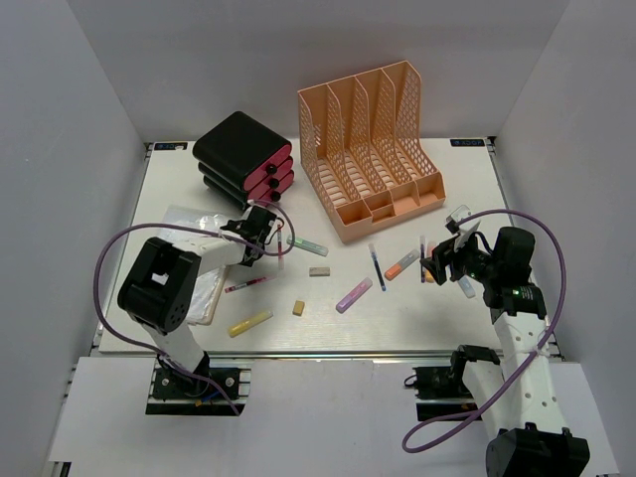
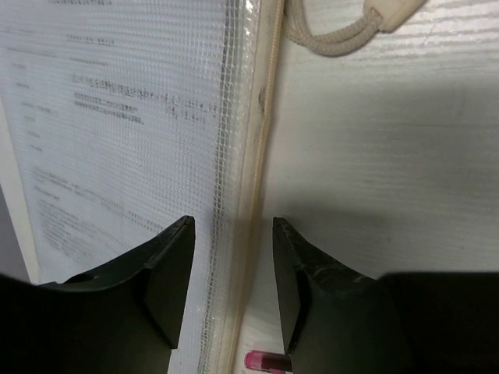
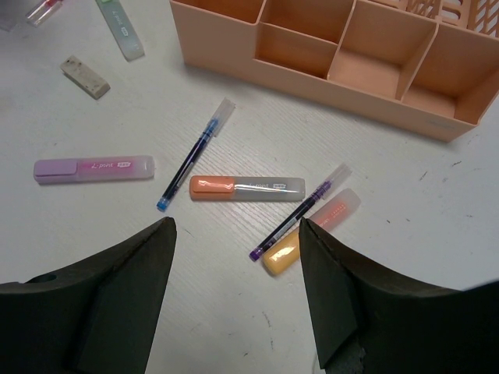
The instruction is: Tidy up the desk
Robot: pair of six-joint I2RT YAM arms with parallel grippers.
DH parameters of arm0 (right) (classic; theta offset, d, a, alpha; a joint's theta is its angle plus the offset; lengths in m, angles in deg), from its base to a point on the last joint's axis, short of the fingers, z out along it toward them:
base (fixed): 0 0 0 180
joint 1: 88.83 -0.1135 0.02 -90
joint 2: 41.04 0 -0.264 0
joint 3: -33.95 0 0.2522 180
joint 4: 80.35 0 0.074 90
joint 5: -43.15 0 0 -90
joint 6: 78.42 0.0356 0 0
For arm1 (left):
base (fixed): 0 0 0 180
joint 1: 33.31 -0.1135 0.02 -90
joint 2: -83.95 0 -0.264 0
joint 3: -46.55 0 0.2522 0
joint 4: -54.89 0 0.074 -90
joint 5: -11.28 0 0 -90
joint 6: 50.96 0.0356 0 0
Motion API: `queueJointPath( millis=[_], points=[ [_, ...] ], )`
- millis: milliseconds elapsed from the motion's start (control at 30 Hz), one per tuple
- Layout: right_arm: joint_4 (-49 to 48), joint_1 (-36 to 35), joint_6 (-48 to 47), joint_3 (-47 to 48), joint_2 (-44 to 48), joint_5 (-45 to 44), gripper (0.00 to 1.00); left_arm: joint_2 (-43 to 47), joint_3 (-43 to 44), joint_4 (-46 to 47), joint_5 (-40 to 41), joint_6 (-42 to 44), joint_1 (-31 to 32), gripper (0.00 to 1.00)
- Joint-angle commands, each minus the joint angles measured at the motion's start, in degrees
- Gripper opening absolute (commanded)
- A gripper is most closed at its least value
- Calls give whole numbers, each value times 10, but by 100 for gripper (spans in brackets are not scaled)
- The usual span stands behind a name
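The white desk [image 1: 397, 323] is strewn with stationery. My left gripper [image 1: 260, 225] hangs open over the right edge of a clear mesh pouch [image 1: 189, 260] holding a printed sheet. In the left wrist view its jaws [image 2: 232, 226] straddle the pouch's zipper edge [image 2: 249, 156] without closing on it. My right gripper [image 1: 438, 263] stands open above the desk. Its wrist view [image 3: 238, 226] shows an orange highlighter [image 3: 247, 188], a purple pen [image 3: 300, 212] lying alongside a yellow-orange highlighter [image 3: 282, 253], a blue pen [image 3: 195, 154] and a purple highlighter [image 3: 93, 168].
A peach file organizer [image 1: 373, 149] and a black drawer unit with pink fronts [image 1: 243, 157] stand at the back. A yellow highlighter [image 1: 249, 323], a small eraser [image 1: 298, 308], a grey eraser [image 1: 319, 270], a green highlighter [image 1: 306, 245] and a pink pen [image 1: 248, 284] lie mid-desk.
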Motion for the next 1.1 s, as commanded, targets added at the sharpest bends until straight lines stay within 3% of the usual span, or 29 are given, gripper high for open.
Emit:
queueJointPath(
  millis=[0,500,933,1033,1067],
  points=[
    [-2,-1,-5,14,1,3,70,-19,14,4,30,-2,3,55],
    [-3,0,-5,15,7,3,70,-45,1,-7,19,-16,-8,51],
    [-4,2,-4,14,11,2,69,-82,-1,-8,17,-13,-8,31],
    [-4,2,-4,14,11,1,69,-80,-1,-12,24,-15,-8,21],
    [-2,1,-5,14,12,3,69,-77,-1,-12,27,-16,-8,13]
  ],
)
